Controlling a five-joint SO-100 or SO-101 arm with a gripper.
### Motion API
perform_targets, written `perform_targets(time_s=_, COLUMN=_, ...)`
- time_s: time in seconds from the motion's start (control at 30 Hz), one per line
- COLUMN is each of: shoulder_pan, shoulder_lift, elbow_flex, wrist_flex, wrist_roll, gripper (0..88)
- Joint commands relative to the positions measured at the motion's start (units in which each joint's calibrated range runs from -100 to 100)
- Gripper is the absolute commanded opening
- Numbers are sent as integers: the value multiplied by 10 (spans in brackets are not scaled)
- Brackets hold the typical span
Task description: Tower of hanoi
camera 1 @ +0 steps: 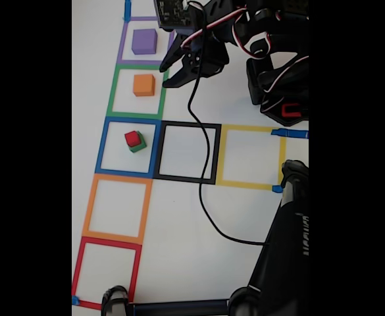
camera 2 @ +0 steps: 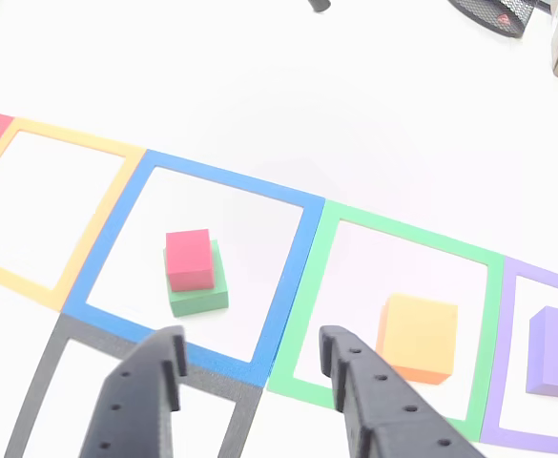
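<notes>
- Red cube [camera 2: 189, 258] stacked on green cube [camera 2: 200, 291], both inside the blue square [camera 2: 294, 262]; stack sits near the middle of the blue square in the fixed view.
- Orange cube [camera 2: 418, 338] alone in the green square [camera 2: 317, 286], next cell past the blue square; purple cube [camera 2: 555, 351] alone in the purple square [camera 2: 498, 353], one cell further.
- Gripper [camera 2: 255, 358] open and empty, fingers spread, hovering over the blue square's border shared with the green square and the black square [camera 1: 186, 151].
- Probable step: pick the orange cube for stacking. A judgement only; target not certain from these views.
- Centre the open jaws over the orange cube before descending; align fingers parallel to two opposite faces.
- Descend vertically, clear of the green square's tape and away from the red-on-green stack.
- Close at mid-height of the cube; foam-like material likely compresses, so avoid over-squeezing.
- Lift straight up before any traverse toward the blue square.
- Keep the trailing black cable [camera 1: 205, 191] off the stack during travel.
</notes>
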Motion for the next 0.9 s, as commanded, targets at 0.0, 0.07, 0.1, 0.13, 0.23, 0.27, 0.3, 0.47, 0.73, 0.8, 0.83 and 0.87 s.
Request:
perform_targets(time_s=0.0, shoulder_pan=19, shoulder_lift=33, elbow_flex=94, wrist_flex=-208, wrist_roll=4, gripper=249)
perform_targets(time_s=0.07, shoulder_pan=19, shoulder_lift=55, elbow_flex=137, wrist_flex=-297, wrist_roll=4, gripper=270)
perform_targets(time_s=0.1, shoulder_pan=19, shoulder_lift=69, elbow_flex=151, wrist_flex=-332, wrist_roll=4, gripper=283)
perform_targets(time_s=0.13, shoulder_pan=17, shoulder_lift=85, elbow_flex=172, wrist_flex=-387, wrist_roll=4, gripper=293)
perform_targets(time_s=0.23, shoulder_pan=9, shoulder_lift=125, elbow_flex=219, wrist_flex=-503, wrist_roll=4, gripper=301)
perform_targets(time_s=0.27, shoulder_pan=6, shoulder_lift=138, elbow_flex=238, wrist_flex=-547, wrist_roll=4, gripper=303)
perform_targets(time_s=0.3, shoulder_pan=4, shoulder_lift=149, elbow_flex=250, wrist_flex=-575, wrist_roll=4, gripper=302)
perform_targets(time_s=0.47, shoulder_pan=-9, shoulder_lift=206, elbow_flex=300, wrist_flex=-702, wrist_roll=4, gripper=304)
perform_targets(time_s=0.73, shoulder_pan=-18, shoulder_lift=354, elbow_flex=320, wrist_flex=-885, wrist_roll=4, gripper=308)
perform_targets(time_s=0.8, shoulder_pan=-13, shoulder_lift=407, elbow_flex=319, wrist_flex=-935, wrist_roll=4, gripper=309)
perform_targets(time_s=0.83, shoulder_pan=-12, shoulder_lift=433, elbow_flex=317, wrist_flex=-957, wrist_roll=4, gripper=309)
perform_targets(time_s=0.87, shoulder_pan=-12, shoulder_lift=456, elbow_flex=313, wrist_flex=-977, wrist_roll=4, gripper=309)
